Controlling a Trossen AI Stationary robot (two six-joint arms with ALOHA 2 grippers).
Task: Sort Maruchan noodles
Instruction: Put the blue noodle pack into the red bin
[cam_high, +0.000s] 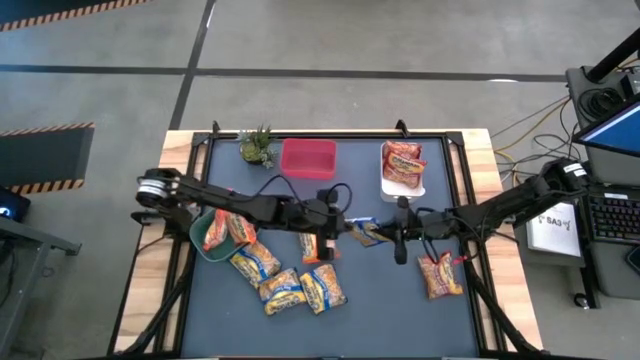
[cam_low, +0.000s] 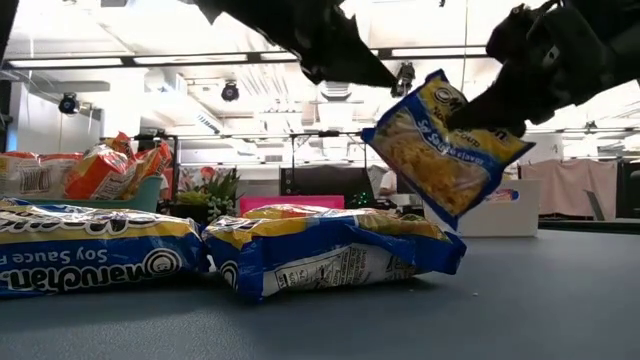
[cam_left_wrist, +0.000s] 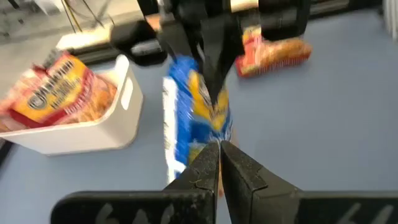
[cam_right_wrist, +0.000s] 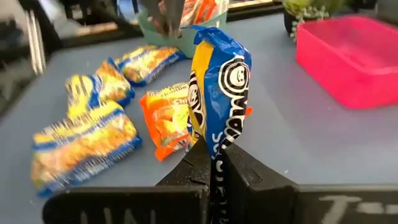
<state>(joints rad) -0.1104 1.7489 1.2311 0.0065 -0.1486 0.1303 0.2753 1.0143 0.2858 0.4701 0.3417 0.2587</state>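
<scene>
A yellow-and-blue noodle packet (cam_high: 365, 232) (cam_low: 450, 145) (cam_right_wrist: 221, 74) hangs above the table's middle, between my two grippers. My right gripper (cam_high: 385, 233) (cam_right_wrist: 214, 152) is shut on it. My left gripper (cam_high: 345, 226) (cam_left_wrist: 219, 146) is shut, its tips right by the packet's (cam_left_wrist: 199, 106) other end; in the low view a small gap shows between them. Several more yellow-and-blue packets (cam_high: 282, 290) lie flat near the front left, with an orange one (cam_high: 320, 246), and a red one (cam_high: 440, 276) lies alone at the right. My right gripper pinches the yellow-and-blue packet by one end edge (cam_right_wrist: 215, 144) between its two fingers. The fingers (cam_low: 482, 108) come from the table's right, slanting down. The packet is lifted clear and hangs tilted below them.
A green bowl (cam_high: 205, 236) at the left holds orange packets. A white bin (cam_high: 385, 183) at the far right holds red-orange ones. A pink bin (cam_high: 308, 158) and a small plant (cam_high: 257, 147) stand at the far edge. Bare table shows at the front right.
</scene>
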